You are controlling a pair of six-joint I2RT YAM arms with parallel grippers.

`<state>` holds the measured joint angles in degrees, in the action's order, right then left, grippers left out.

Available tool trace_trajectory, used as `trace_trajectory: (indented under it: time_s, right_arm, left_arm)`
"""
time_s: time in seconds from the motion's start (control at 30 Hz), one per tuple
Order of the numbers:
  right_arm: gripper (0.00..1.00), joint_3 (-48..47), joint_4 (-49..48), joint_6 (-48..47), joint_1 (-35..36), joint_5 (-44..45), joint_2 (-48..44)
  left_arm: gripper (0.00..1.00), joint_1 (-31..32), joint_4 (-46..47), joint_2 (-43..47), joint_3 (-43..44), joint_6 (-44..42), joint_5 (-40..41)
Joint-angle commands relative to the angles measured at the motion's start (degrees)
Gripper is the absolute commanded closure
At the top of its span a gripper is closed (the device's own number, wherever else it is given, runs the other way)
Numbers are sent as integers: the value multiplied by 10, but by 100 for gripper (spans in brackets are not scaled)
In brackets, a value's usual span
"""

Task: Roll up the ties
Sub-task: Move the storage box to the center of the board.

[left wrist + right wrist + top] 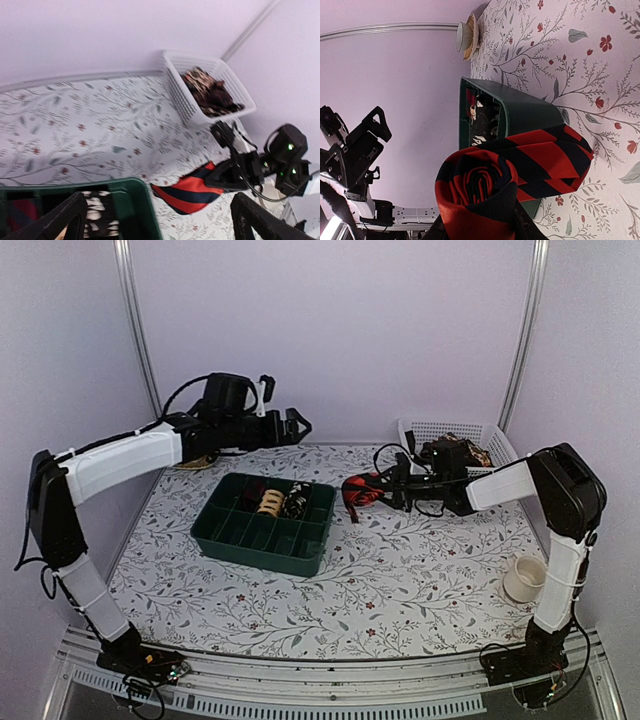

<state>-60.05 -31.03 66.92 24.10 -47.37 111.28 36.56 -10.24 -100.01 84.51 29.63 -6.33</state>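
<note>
My right gripper (385,486) is shut on a rolled coil of the red tie with black stripes (480,192). The coil hides its fingers in the right wrist view. The tie's wide end (192,190) hangs in the air just right of the green tray (240,538). Three rolled ties sit in the tray's back compartments: maroon (255,490), tan (270,505) and black-and-white (295,502). My left gripper (300,426) hangs open and empty above the tray's back edge. Brown-patterned ties (210,92) lie heaped in the white basket (182,95).
The white basket (415,428) stands at the back right against the wall. A white cup (525,580) sits near the right arm's base. A small bowl on a saucer (195,460) is at the back left. A floral cloth (400,580) covers the table.
</note>
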Motion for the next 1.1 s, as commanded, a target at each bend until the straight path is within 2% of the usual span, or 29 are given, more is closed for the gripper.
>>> trace_trajectory:
  time_s: [0.0,0.07,0.2,0.43,0.63,0.77,1.07]
  right_arm:
    - [68,-31,3,-6,21,48,-13]
    - [68,-40,6,-4,29,59,-4]
    - [68,-66,11,2,47,70,20]
    - [67,-119,68,-15,72,84,58]
    - [67,-155,124,-36,89,99,84]
    - [67,-167,150,-42,98,116,93]
    - [67,-217,243,-63,115,167,109]
  left_arm:
    - [0,-84,-95,66,-51,-54,130]
    - [0,-126,-101,88,-88,-61,145]
    - [0,-202,-85,115,-157,-64,116]
    - [0,-279,-44,110,-234,-62,73]
    - [0,-300,-1,97,-276,-54,45]
    - [4,-302,12,86,-280,-60,40]
    - [26,-305,43,69,-312,-55,11]
